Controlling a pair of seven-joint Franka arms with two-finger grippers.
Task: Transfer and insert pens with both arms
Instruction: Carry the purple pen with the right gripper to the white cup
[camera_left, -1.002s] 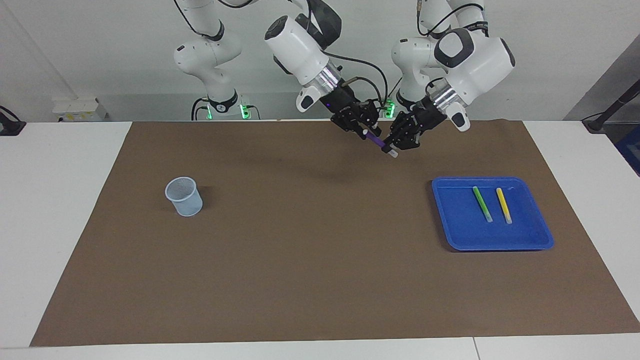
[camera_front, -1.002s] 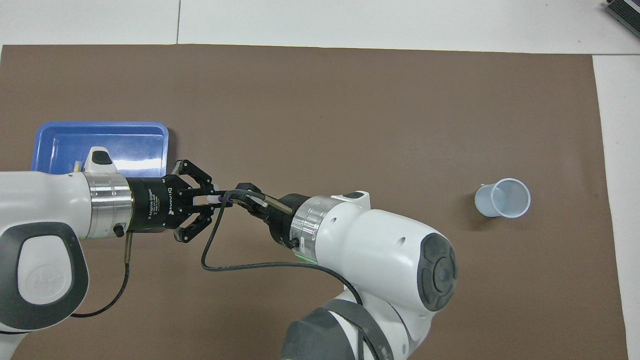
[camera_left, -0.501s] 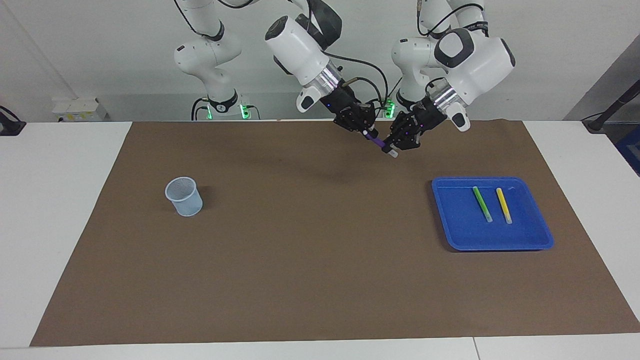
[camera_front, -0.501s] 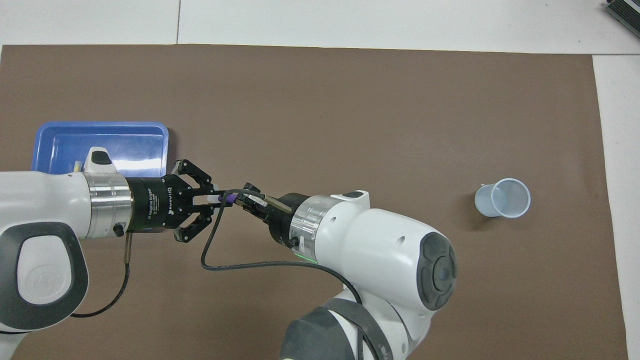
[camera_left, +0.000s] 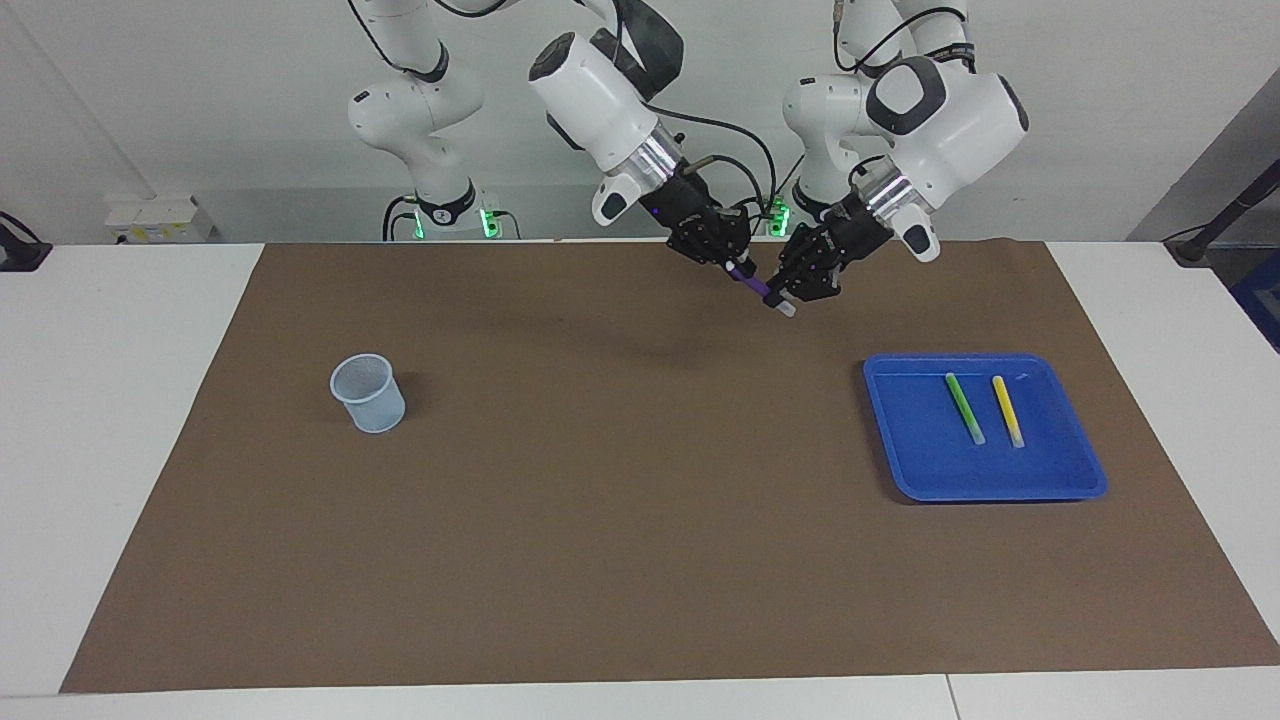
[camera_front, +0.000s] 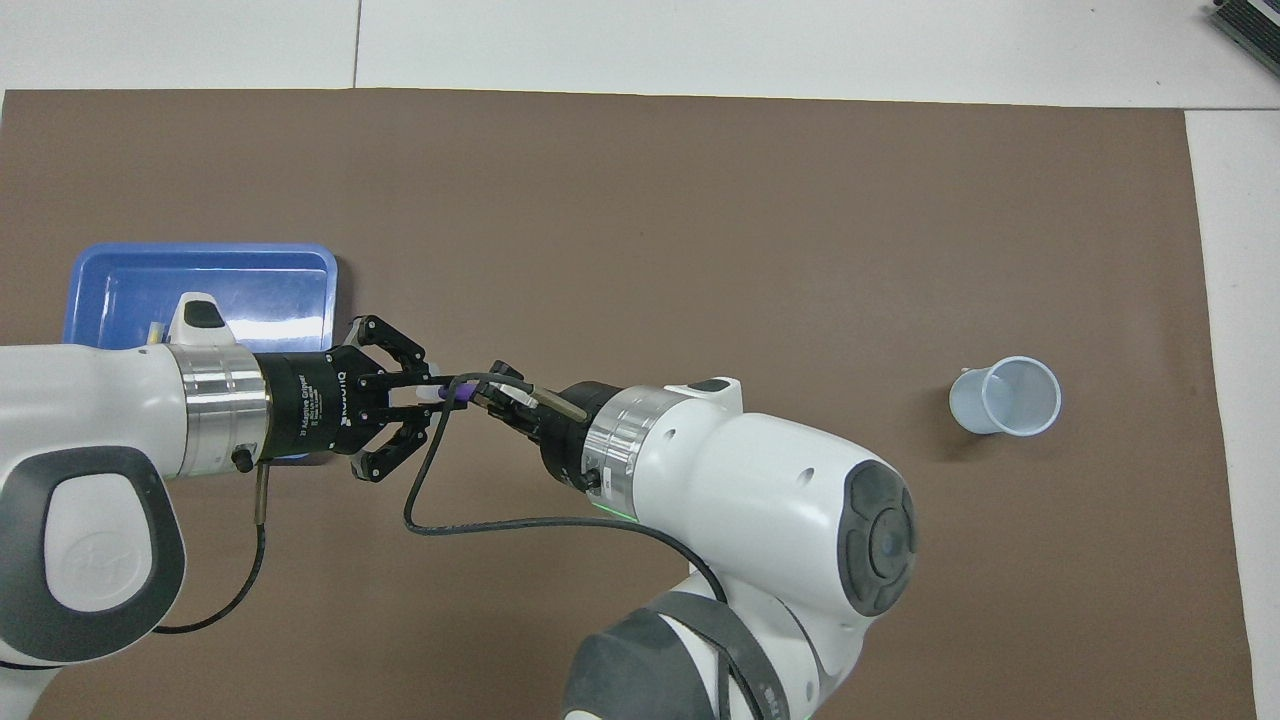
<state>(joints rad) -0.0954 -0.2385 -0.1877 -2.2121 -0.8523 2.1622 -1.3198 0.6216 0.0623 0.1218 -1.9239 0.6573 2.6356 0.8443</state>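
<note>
Purple pen (camera_left: 757, 287): up in the air between the two claws, over the brown mat (camera_left: 640, 520) near the robots' edge, slanting down with its pale cap end lowest.
Right claw (camera_left: 738, 266): pinching the pen's upper end, fingertips pressed together on it.
Left claw (camera_left: 783, 296): at the pen's lower, capped end; whether its fingertips clamp it or have begun to part, I cannot tell.
Handover: both claws meet on one short pen, with very little barrel showing between them.
Risk, drop: if the left claw lets go before the right has a square hold, the pen falls to the tabletop and may roll.
Risk, twist: the right claw grips right at the end, so the pen could pivot and hang crooked, which would spoil the insertion.
Risk, tug: if either arm pulls away while both are clamped, the pen gets dragged out of one grip or the cap comes off.
Cup (camera_left: 369, 393): upright toward the right arm's end, well apart from the handover and a small mouth to hit.
Blue tray (camera_left: 900, 470): toward the left arm's end, green pen (camera_left: 965, 408) and yellow pen (camera_left: 1007, 411) lying side by side in it, untouched.
Change, right claw: a second ago its fingers stood spread around the pen; now they are shut on it.
Change, the rest: pen, arms, cup and tray sit just as before.
</note>
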